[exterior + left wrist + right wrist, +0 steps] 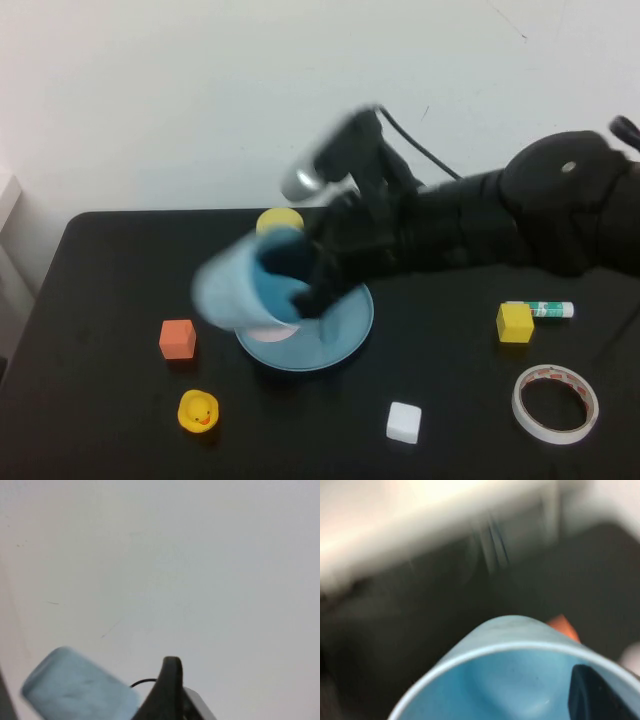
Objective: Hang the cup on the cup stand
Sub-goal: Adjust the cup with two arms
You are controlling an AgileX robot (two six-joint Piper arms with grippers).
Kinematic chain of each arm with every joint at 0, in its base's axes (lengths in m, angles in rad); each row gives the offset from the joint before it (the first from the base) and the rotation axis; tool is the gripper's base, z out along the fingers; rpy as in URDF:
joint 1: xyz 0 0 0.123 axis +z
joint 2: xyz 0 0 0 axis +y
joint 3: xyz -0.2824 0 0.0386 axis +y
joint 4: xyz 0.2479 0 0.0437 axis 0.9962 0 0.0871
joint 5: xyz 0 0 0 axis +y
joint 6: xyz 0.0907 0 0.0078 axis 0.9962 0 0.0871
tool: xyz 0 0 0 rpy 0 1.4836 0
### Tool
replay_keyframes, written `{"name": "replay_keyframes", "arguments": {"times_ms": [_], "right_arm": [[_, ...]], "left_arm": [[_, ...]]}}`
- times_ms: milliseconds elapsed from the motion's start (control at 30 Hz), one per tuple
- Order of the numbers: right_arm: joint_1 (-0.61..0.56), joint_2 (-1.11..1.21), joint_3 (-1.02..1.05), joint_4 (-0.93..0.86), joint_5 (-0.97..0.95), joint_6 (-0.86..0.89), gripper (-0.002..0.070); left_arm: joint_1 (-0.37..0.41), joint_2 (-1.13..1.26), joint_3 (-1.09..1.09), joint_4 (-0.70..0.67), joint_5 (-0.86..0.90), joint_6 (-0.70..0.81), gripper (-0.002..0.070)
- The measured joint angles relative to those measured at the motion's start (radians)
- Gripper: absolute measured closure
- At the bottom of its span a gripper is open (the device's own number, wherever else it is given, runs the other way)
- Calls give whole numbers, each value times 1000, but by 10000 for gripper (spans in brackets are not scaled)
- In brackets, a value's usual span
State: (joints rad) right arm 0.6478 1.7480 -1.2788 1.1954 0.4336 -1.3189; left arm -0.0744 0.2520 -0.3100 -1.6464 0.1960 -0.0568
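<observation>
One finger (600, 695) of the right gripper (300, 280) is pinched inside the light blue cup (240, 285), tilted at the cup stand's (345, 345) nine o'clock edge, so slippage is risked; the left gripper (167, 690) is spread wide, empty.

No text, label or number can be read anywhere.

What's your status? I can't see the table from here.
Right claw shut on cup, above cup stand. Left claw away from cup. Cup not yet hung. Yellow cup at stand's far side.
</observation>
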Motion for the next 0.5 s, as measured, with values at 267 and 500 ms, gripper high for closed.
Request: {"name": "replay_keyframes", "arguments": {"times_ms": [267, 500], "right_arm": [[141, -25, -28, 482, -45, -431, 633], [224, -5, -134, 504, -41, -452, 634]], "left_arm": [[0, 0, 0, -65, 11, 0, -17], [0, 0, 0, -67, 17, 0, -17]]}}
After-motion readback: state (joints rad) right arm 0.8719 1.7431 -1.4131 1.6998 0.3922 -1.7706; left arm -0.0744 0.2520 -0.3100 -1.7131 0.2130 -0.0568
